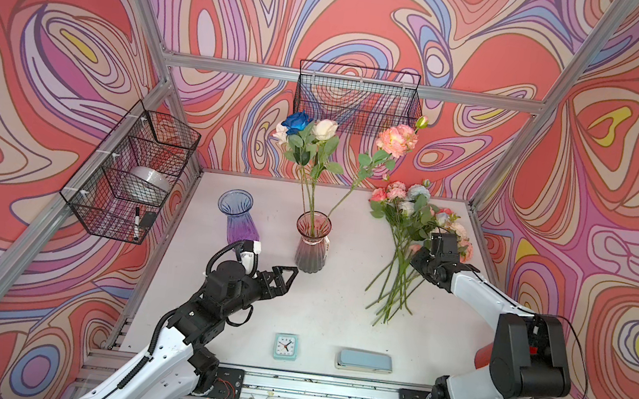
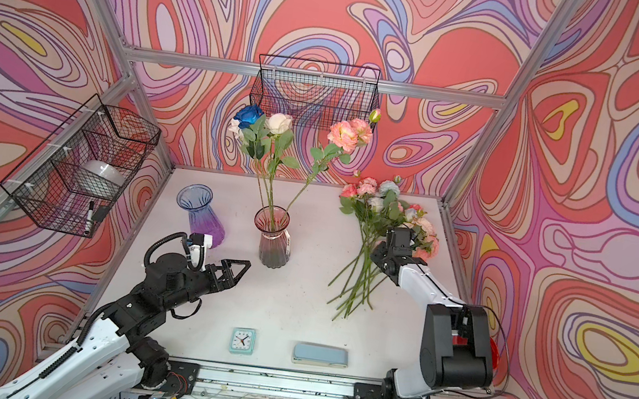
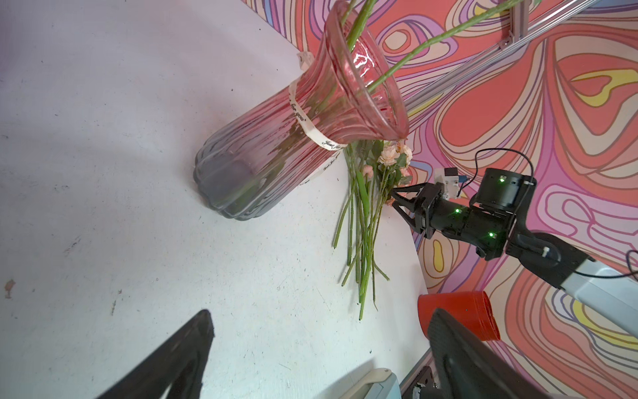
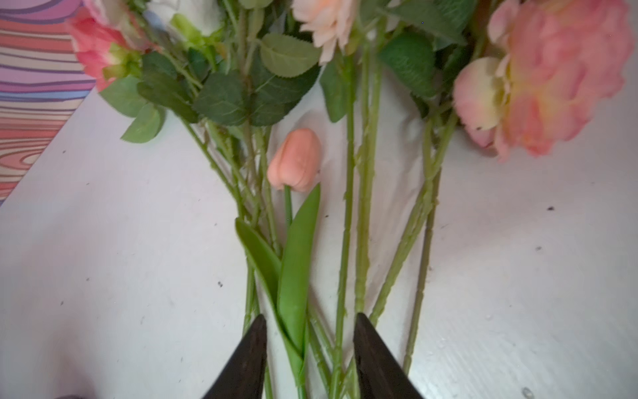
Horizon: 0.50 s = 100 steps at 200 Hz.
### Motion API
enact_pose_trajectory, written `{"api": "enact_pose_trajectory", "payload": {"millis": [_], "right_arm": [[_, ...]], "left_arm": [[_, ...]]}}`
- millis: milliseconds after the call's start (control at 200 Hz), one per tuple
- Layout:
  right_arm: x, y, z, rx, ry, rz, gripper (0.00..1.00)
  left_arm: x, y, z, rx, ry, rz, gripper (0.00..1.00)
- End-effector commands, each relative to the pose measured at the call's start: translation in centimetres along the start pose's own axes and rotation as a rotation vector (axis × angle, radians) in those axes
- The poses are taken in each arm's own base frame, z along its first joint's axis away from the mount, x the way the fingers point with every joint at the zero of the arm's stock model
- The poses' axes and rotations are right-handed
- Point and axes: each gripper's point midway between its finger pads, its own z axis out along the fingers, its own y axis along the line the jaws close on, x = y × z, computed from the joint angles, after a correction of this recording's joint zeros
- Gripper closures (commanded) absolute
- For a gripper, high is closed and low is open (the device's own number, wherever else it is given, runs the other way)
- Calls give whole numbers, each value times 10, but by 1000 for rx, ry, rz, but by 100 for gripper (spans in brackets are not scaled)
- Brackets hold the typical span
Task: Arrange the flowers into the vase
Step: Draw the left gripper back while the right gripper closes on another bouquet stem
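Right of centre in both top views: loose flowers (image 1: 410,229) lie fanned on the desk (image 1: 337,303), heads toward the top of the frame, cut ends toward the bottom. A few more stand in the pink vase (image 1: 312,241), mid-desk, left of the pile. Purple vase (image 1: 238,215) is further left, no stems in it.

Right claw (image 4: 309,328) sits over the pile's stems, up near the heads. Right wrist view: the stems run from bottom to top of the frame, so the long axis points straight away from the claw and the jaws cross it square. Gap is middling. Between the tips are the tulip (image 4: 295,160) stem with its leaf and at least one rose stem, maybe two. Nothing looks pinched, so I read it as not gripping yet. My worry: closing there takes several stems, not one.

Left claw (image 1: 285,273) is spread wide, empty, aimed at the pink vase's base and just short of it, well apart from the pile. Right arm is clearly the nearer one for the pick.

Hard to make out:
- From above, the right claw's tips are hidden under the arm's own wrist.
- The right wrist view shows the tips but not clearly how high they are, so can't tell if they touch the desk.
- The left wrist view shows that claw small and side-on, no help on stem count.
- Pink bloom (image 4: 552,76) at upper right of the right wrist view is blurred.
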Motion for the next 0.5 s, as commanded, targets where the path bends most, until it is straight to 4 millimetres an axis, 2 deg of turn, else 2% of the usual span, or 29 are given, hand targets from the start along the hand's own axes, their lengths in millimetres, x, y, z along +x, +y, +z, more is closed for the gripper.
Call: {"api": "enact_pose_trajectory", "payload": {"millis": [0,270,375,496], "right_arm": [[-15,-9,10,70,-18,-6,60],[-28,-21,36,150,6,-2,65],[-33,-23,39,173,4,-5,68],[-26,-30,50,204,34,-12,72]], "left_arm": [[3,2,-2,5,0,-3,1],[3,2,-5,-4,-2,14,1],[3,2,-6,-8,1,21,1],[2,2,-8,-14,-3,28,1]]}}
